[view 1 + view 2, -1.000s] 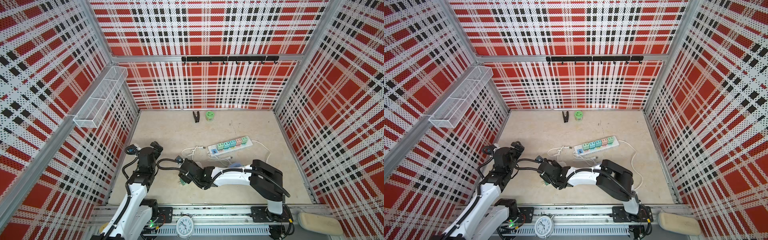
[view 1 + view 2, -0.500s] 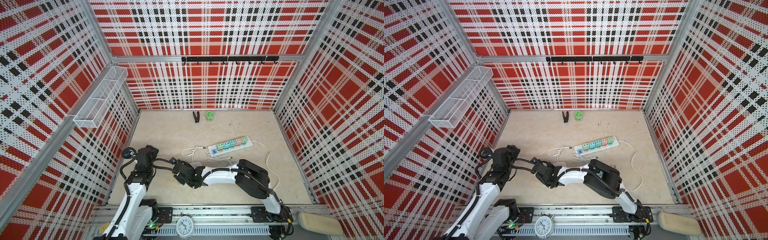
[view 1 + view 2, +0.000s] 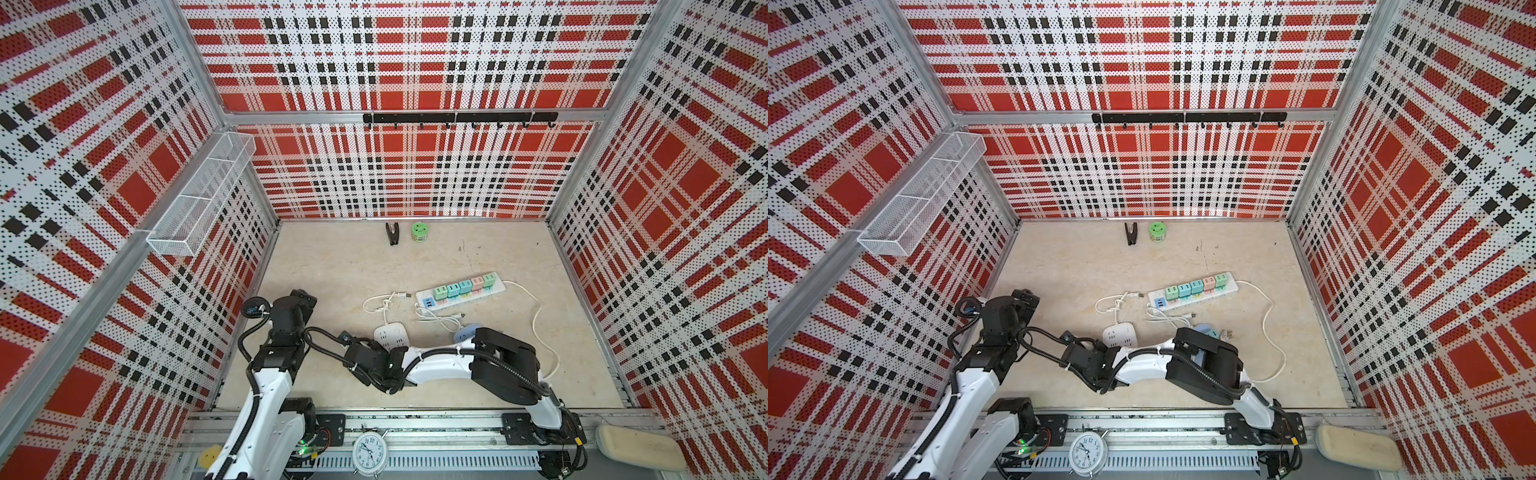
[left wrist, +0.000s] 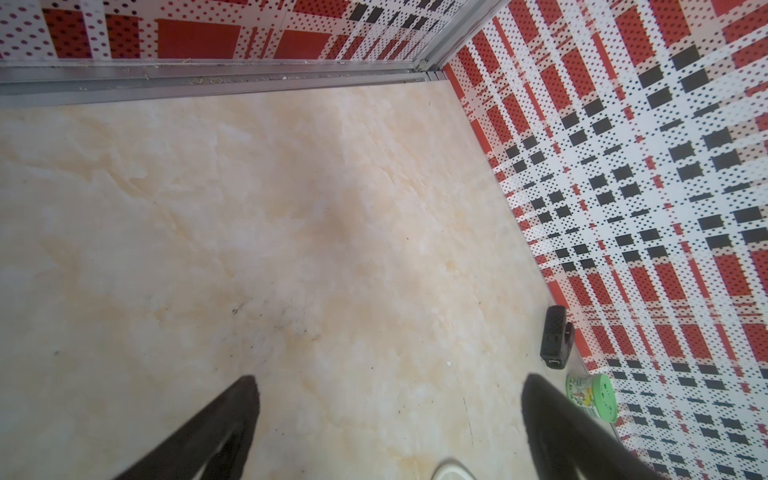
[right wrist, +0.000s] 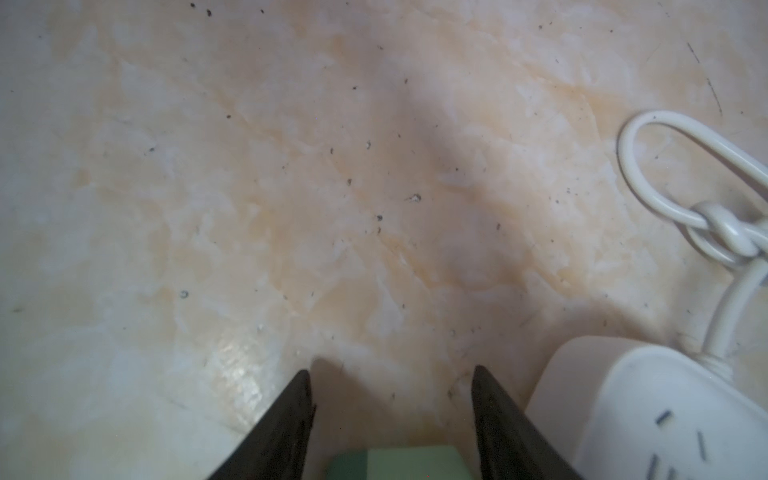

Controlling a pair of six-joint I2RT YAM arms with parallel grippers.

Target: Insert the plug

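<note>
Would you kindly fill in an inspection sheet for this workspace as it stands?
Surface: beige marbled tabletop, lightly speckled with dust.
Job's things: green plug between the fingers of the right gripper; white socket block just beside it; power strip carrying five coloured adapters.
Clutter: black clip and green tin by the back wall; clock and beige pad at the front edge.
Grippers: left gripper open, empty; right gripper low over the tabletop, grip on the plug unclear.
Cables: knotted cord from the socket block; strip lead looping right.
Surroundings: plaid perforated walls; wire basket left; hook rail at the back.

Bare floor [image 5: 291, 187] ahead, white socket [image 5: 673, 415] beside.
</note>
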